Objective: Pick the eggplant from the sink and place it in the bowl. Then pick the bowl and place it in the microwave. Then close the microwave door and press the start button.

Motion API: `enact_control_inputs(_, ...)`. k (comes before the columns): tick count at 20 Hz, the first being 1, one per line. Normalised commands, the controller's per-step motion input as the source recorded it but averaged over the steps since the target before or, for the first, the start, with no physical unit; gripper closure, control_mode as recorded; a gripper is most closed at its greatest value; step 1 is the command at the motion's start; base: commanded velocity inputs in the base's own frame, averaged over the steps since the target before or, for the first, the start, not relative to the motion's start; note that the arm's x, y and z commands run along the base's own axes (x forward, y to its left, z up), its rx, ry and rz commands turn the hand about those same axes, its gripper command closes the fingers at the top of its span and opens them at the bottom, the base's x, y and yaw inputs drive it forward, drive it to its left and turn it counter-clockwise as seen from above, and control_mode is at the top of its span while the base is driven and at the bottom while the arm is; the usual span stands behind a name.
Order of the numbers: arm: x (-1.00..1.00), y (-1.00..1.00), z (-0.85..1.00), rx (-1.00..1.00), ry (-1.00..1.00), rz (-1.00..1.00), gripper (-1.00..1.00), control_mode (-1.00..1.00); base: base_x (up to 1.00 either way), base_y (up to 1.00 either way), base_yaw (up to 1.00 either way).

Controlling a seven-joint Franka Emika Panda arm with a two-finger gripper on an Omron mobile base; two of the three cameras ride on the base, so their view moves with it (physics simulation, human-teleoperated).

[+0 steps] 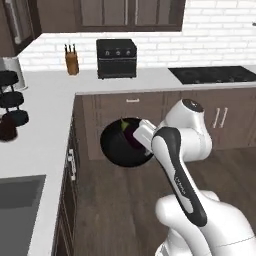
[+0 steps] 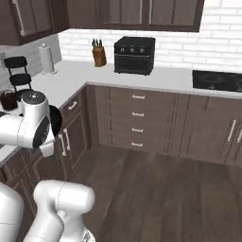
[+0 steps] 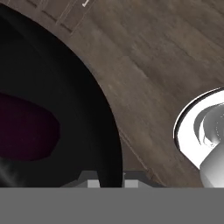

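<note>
Bowl (image 3: 65, 113): nearest our hand camera, its glossy black wall curving up from between the finger tips; in the left base view we see it carried above the wood floor (image 1: 125, 210), facing the lower cabinets (image 1: 150, 105).
Eggplant (image 1: 131, 134): lying inside the bowl, dark purple and loose.
Gripper (image 3: 106, 183): we judge it clamped on the bowl rim, one tip each side of the wall.
Handling: we expect a stiff, slick, wide bowl; a rim pinch leaves it prone to tilting, and the eggplant could roll out.
Hold: we would keep the rim grip and the bowl level.
Progress: eggplant bowled; microwave placement remains.
</note>
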Motion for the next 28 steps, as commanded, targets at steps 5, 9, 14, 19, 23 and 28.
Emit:
enact_control_inputs(5,0.00,0.00,0.00,0.00,0.00,0.00,1.00,1.00,0.00,-0.11,-0.75)
enact_control_inputs(9,0.00,0.00,0.00,0.00,0.00,0.00,1.00,1.00,0.05,-0.18,-0.71)
enact_control_inputs(14,0.00,0.00,0.00,0.00,0.00,0.00,1.00,1.00,0.15,-0.28,-0.68)
enact_control_inputs(19,0.00,0.00,0.00,0.00,0.00,0.00,1.00,1.00,0.13,-0.25,-0.70)
enact_control_inputs(23,0.00,0.00,0.00,0.00,0.00,0.00,1.00,1.00,0.05,-0.25,-0.72)
enact_control_inputs(28,0.00,0.00,0.00,0.00,0.00,0.00,1.00,1.00,0.00,-0.25,-0.75)
